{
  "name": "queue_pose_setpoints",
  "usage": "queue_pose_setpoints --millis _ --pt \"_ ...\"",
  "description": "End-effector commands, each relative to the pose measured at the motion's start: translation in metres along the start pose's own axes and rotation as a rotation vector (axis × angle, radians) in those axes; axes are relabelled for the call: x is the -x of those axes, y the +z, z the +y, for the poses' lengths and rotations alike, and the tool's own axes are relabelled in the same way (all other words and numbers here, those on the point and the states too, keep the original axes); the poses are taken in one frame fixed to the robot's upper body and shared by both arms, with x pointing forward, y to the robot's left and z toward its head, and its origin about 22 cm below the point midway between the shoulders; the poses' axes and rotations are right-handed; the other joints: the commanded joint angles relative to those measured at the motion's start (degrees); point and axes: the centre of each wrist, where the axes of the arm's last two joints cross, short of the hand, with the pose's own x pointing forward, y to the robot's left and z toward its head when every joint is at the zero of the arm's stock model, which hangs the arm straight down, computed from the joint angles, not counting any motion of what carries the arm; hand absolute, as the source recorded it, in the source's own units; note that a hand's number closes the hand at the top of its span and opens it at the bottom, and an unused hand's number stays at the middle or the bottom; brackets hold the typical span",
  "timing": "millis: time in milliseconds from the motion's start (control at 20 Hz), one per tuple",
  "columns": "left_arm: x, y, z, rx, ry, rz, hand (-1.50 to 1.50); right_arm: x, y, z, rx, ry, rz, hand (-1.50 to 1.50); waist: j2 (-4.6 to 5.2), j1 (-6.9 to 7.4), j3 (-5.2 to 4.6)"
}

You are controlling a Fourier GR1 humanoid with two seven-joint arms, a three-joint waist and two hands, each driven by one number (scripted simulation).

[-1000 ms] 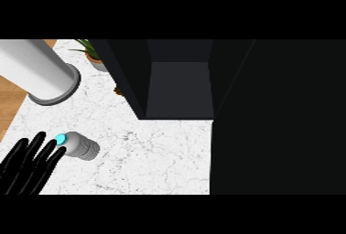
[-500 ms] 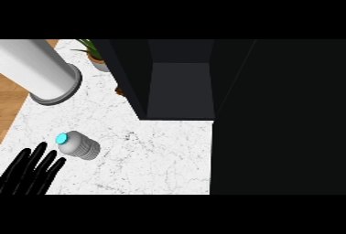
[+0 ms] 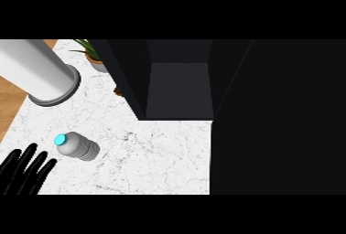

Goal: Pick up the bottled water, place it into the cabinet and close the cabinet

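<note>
Left hand [image 3: 25,171] at lower left corner, fingers straight and spread, holding nothing, just short of the bottled water [image 3: 76,146]. Bottle on the marble counter [image 3: 155,155], cyan cap up-left, not yet grasped. Open dark cabinet [image 3: 177,87] sits well apart up-right, door open so bottle can go in. Right hand not visible

White marble counter [image 3: 155,160] with faint grey veins spreads below me. Large grey cylinder [image 3: 37,68] with flared rim stands at my far left (what it is, cannot tell), overhanging counter edge. Wooden floor [image 3: 10,98] beyond that edge. Potted plant [image 3: 93,54], green leaves, just beside cylinder, at back.
</note>
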Motion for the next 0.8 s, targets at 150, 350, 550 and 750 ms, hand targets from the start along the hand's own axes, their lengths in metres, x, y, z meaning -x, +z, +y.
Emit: queue_pose_setpoints --millis 150,350,550,750 --pt "-0.039 0.02 0.001 -0.04 -0.03 -0.148 -1.5 -0.038 0.019 0.007 -0.063 -0.062 -0.066 -1.5 0.04 0.01 -0.05" --pt "-0.032 0.02 0.012 -0.072 -0.027 -0.147 -1.5 -0.041 0.023 0.002 -0.045 -0.055 -0.059 -1.5 0.12 -0.05 -0.07" --pt "-0.007 0.009 0.036 -0.135 -0.059 -0.086 -1.5 -0.041 0.033 -0.001 -0.063 -0.06 -0.077 -1.5 0.26 -1.08 -0.07" --pt "0.005 0.004 0.06 -0.157 -0.067 -0.051 -1.5 -0.037 0.032 -0.009 -0.035 -0.054 -0.062 -1.5 0.5 -0.89 -0.1"
